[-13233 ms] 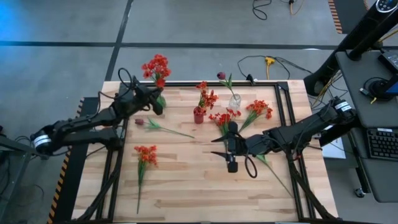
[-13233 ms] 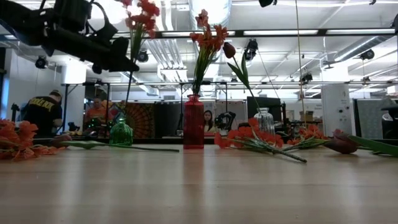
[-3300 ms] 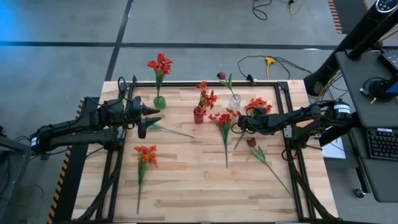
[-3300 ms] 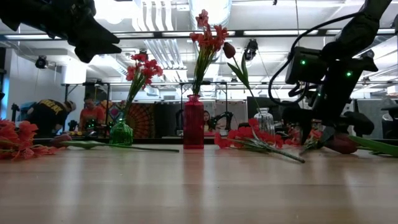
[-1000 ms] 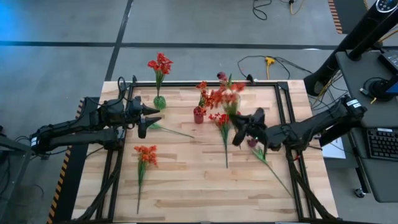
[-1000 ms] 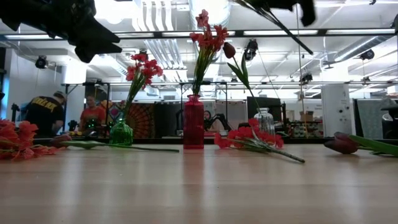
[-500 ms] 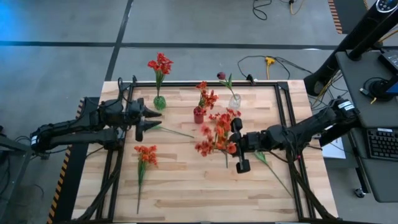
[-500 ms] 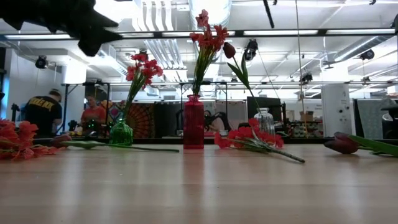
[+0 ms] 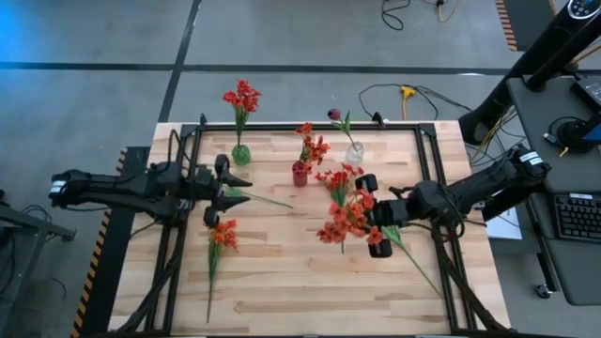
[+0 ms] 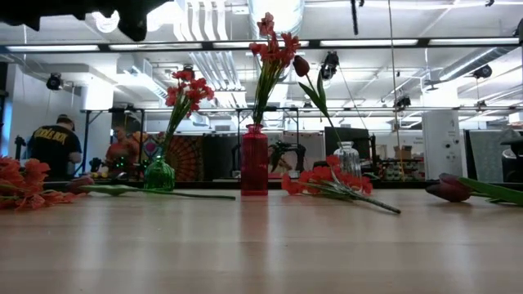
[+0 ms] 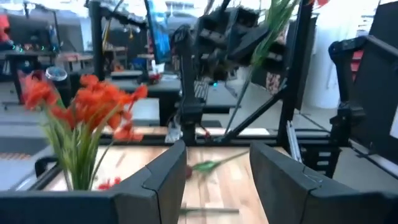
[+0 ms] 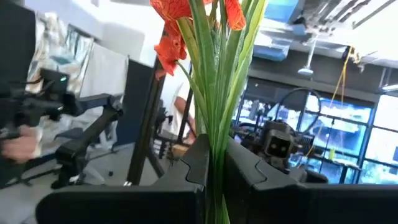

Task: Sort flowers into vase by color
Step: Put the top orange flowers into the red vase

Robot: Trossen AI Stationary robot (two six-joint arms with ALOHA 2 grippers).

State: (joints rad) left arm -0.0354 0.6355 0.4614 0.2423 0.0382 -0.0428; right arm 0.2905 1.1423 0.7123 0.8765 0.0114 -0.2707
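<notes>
**High view: right gripper holds an orange spray above the table**

High view shows the right gripper (image 9: 373,218) just right of the red vase (image 9: 300,174) and nearer the front edge, clamped tight on the green stalks of an orange spray (image 9: 344,221). The right wrist view confirms it: both fingers (image 12: 194,163) press the stalks, blooms standing beyond them.

The left gripper (image 9: 223,192) hangs left of the red vase, over a maroon tulip (image 9: 254,197) lying on the table (image 9: 282,291). Its fingers stand partly apart with nothing between them.

The red vase carries orange-red blooms. The green vase (image 9: 241,155), to its left, holds a red flower (image 9: 240,97). The clear vase (image 9: 355,151), to its right, holds a maroon bud (image 9: 334,115).

Loose flowers lie around the red vase: a red spray (image 9: 338,178) just right of it, an orange one (image 9: 222,235) front-left, and a maroon tulip (image 9: 404,249) front-right beyond the held spray.
</notes>
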